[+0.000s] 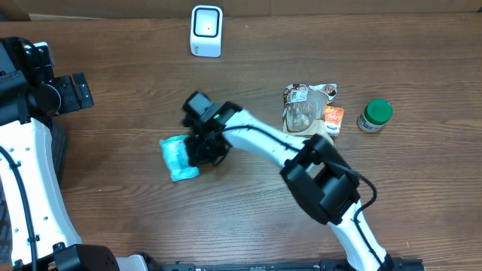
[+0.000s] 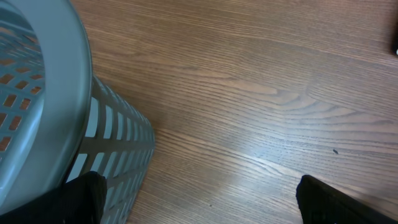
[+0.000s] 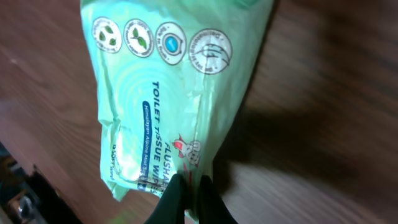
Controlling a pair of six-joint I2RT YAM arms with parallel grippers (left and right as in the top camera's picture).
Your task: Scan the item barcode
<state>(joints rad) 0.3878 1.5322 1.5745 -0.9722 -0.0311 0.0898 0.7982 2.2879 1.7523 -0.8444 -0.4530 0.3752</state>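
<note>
Your wooden table [image 1: 113,135] carries a white scanner [image 1: 206,30] at the back, with a snack bag [image 1: 307,105] and jar [image 1: 374,114] to the right. The right gripper [image 3: 194,198] is clamped tight on the wipes pack [image 3: 161,93] mid-table. The left gripper [image 2: 199,202] gapes wide and empty beside a basket [image 2: 43,93].

Mint-green wipes pack [image 3: 168,93], grey latticed basket [image 2: 43,74], brown woodgrain table [image 2: 249,93]

Green-lidded jar [image 1: 374,115], clear pouch [image 1: 305,110], orange sachet [image 1: 334,119], grey slotted basket [image 2: 119,138], wooden table [image 1: 422,60]
</note>
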